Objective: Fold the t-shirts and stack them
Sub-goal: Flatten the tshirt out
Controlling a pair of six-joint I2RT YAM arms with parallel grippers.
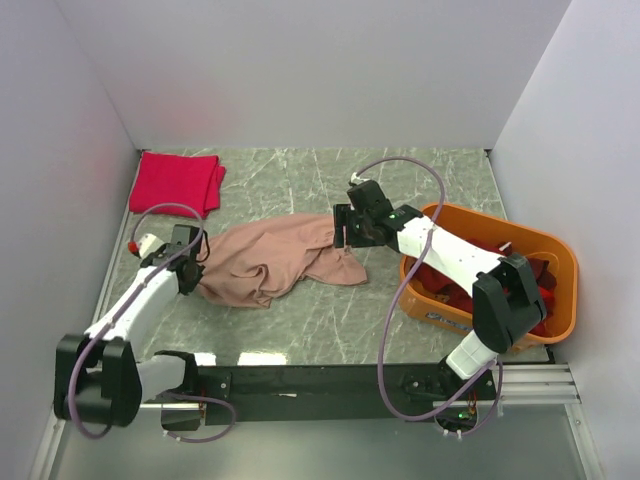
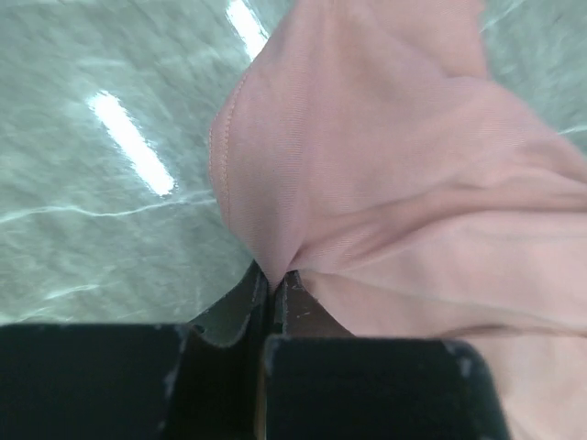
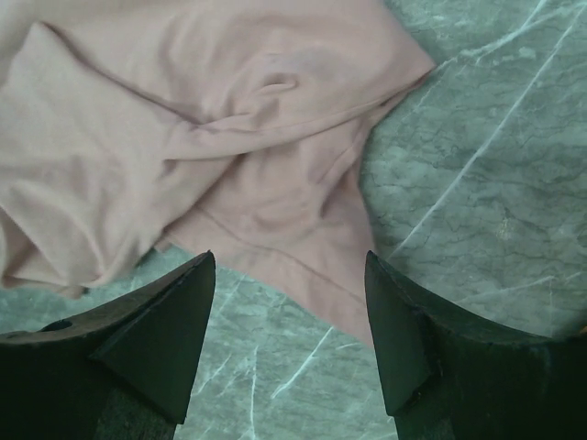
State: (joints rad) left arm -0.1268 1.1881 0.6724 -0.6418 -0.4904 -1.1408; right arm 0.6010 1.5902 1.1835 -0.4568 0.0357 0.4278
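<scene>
Left gripper (image 2: pixel 275 280) clenches the pink t-shirt (image 1: pixel 265 262) at 9 o'clock; released right gripper (image 3: pixel 289 261) should pinch its 3 o'clock hem.

1. dusty-pink t-shirt (image 1: pixel 265 262): soft knit cloth, matt. Fine ribbing shows close up, with stitched hems and a creased surface.
2. crimson-pink t-shirt (image 1: pixel 175 182): cloth, matt, lying smooth.
3. dark red t-shirts (image 1: pixel 437 283): cloth, matt, crumpled.
4. tub (image 1: pixel 560 250): orange plastic, smooth, slight sheen.
5. tabletop (image 1: pixel 420 190): grey-green marble-look surface with pale veins. Smooth and glossy; strip lights reflect in it.
6. left gripper (image 2: pixel 273 286) and right gripper (image 3: pixel 289 261): jaws black, matt, plastic by the look. The left's edges are scuffed pale.
7. left arm (image 1: pixel 135 300) and right arm (image 1: pixel 450 255): white and black shells, smooth, semi-gloss plastic.
8. walls (image 1: pixel 300 70): white, matt, plain.
</scene>
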